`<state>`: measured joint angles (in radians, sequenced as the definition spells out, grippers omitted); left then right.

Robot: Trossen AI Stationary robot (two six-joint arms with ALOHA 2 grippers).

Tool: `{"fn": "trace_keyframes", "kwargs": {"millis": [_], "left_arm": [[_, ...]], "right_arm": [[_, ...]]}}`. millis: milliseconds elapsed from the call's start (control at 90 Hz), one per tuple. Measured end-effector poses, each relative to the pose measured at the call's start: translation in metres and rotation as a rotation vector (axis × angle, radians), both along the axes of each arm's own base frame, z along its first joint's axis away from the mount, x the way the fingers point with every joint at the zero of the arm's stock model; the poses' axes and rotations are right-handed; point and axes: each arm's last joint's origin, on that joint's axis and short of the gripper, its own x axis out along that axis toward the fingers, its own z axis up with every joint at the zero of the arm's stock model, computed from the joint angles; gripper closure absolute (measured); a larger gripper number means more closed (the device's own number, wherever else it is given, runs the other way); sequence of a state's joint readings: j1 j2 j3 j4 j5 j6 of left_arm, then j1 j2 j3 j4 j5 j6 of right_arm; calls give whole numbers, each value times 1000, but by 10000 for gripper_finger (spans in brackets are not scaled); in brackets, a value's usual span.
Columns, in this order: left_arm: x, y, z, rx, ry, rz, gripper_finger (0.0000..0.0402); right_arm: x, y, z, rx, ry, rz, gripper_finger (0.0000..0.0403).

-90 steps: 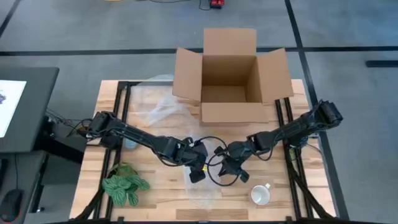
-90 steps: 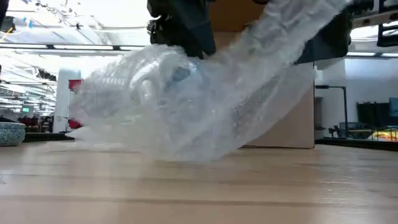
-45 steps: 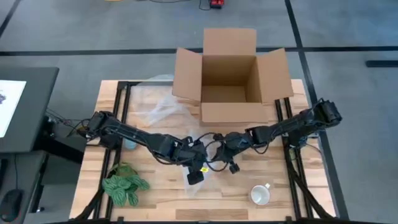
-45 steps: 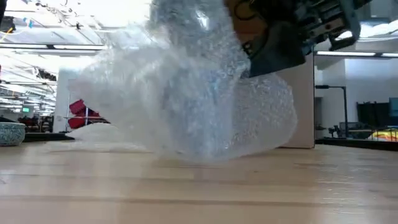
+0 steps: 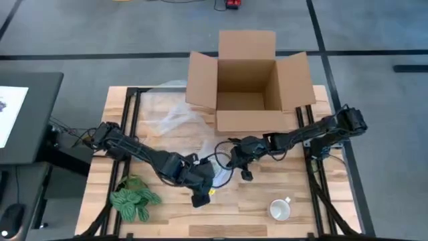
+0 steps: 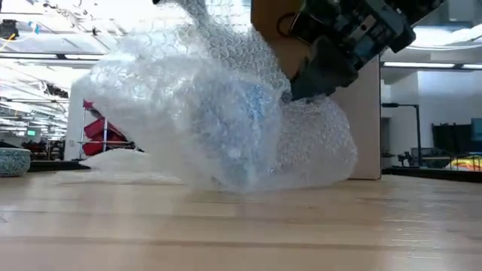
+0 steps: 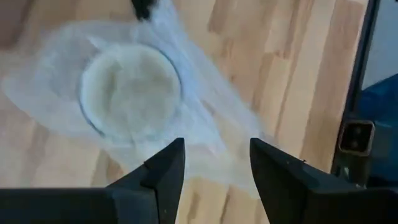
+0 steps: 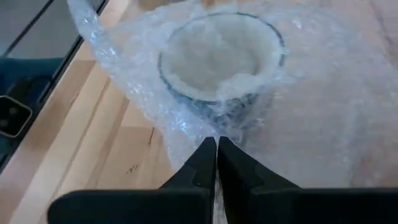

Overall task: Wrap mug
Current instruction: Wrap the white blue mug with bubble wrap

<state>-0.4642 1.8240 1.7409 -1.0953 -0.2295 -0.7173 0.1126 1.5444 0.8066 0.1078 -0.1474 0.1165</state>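
A blue mug [image 6: 242, 128] stands upright on the table inside a sheet of clear bubble wrap [image 6: 188, 113] that lies over its open mouth [image 8: 217, 53]. My right gripper [image 8: 216, 149] is just right of the mug [image 5: 219, 173] and is shut on the wrap. My left gripper [image 7: 214, 165] hovers open at the mug's near left side [image 5: 199, 199], over the wrap's spread edge [image 7: 217, 124]. I cannot tell whether it touches the wrap. My right gripper pinches a gathered fold of the bubble wrap [image 8: 214, 127] between its two fingers, right beside the mug's wall. The fingers slant down from the table's right side. From the hold the wrap runs up over the mug's rim, and its lower part lies on the table.
An open cardboard box [image 5: 247, 87] stands at the far edge. A second, crumpled sheet of wrap [image 5: 172, 117] lies far left. A green plant-like bundle [image 5: 134, 199] sits near left, and a white mug [image 5: 281, 209] near right. A small bowl [image 6: 13, 160] stands at the left.
My right gripper has carried the wrap toward the table's left and far side. The raised flap has folded over the mug and come down around it. My left gripper has drawn back toward the near left, away from the mug.
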Motion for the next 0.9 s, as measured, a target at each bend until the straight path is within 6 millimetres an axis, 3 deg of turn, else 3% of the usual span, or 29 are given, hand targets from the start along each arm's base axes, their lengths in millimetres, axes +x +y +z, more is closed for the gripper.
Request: {"fn": "trace_keyframes", "kwargs": {"millis": [200, 367, 656, 756, 900], "left_arm": [[-19, -23, -3, -24, 81, -35, 257], [-22, -39, -1, -85, 28, -15, 260], [8, -67, 24, -195, -511, 84, 260], [13, -68, 13, -126, -520, 139, 260], [18, -63, -17, -33, -395, 218, 260]], "right_arm": [[0, -4, 0, -5, 3, -31, 403], [0, -4, 0, 4, 6, -38, 403], [0, -5, -1, 4, 18, -91, 403], [0, -5, -1, 3, 19, -91, 403], [0, -5, -2, 2, 24, -89, 403]]}}
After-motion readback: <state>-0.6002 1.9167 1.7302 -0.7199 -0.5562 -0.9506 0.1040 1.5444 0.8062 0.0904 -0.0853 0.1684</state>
